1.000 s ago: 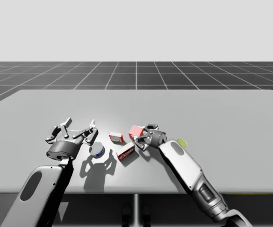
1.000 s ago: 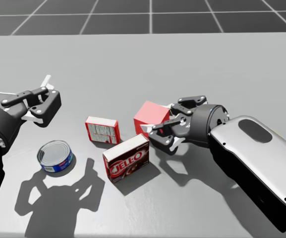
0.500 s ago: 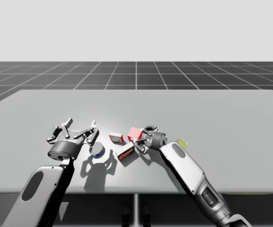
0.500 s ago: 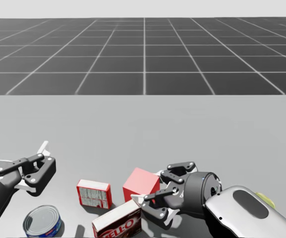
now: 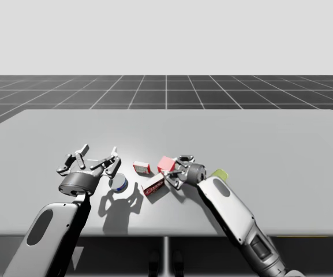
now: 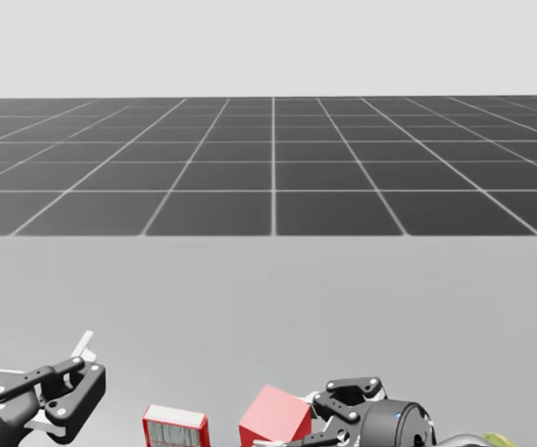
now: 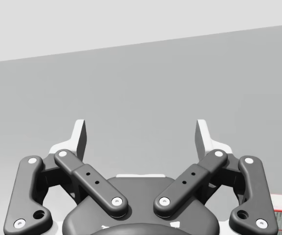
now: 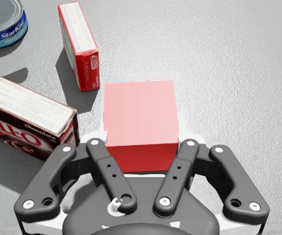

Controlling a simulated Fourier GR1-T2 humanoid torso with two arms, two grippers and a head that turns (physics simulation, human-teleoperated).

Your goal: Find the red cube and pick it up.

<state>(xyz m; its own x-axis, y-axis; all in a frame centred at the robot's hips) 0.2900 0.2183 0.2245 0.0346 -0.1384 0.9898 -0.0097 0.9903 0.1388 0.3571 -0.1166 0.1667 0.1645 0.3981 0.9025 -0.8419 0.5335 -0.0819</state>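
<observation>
Red cube sits between the fingers of my right gripper, which press on it from both sides, so the grasp looks made. On the table it lies near the middle. It is just right of the small red-and-white box and just on the far side of the dark red box. The blue-banded can is further left.

Over the last second my head has tilted upward, so in the head view the table's things have slid to the bottom edge. That is the camera moving, not the things. In the high view the cube and my right arm have hardly shifted. I cannot tell whether the cube has left the surface.

My left gripper hangs spread wide, holding nothing, well left of the cube. I judge that the lift is what remains, and my gaze now covers it poorly.
</observation>
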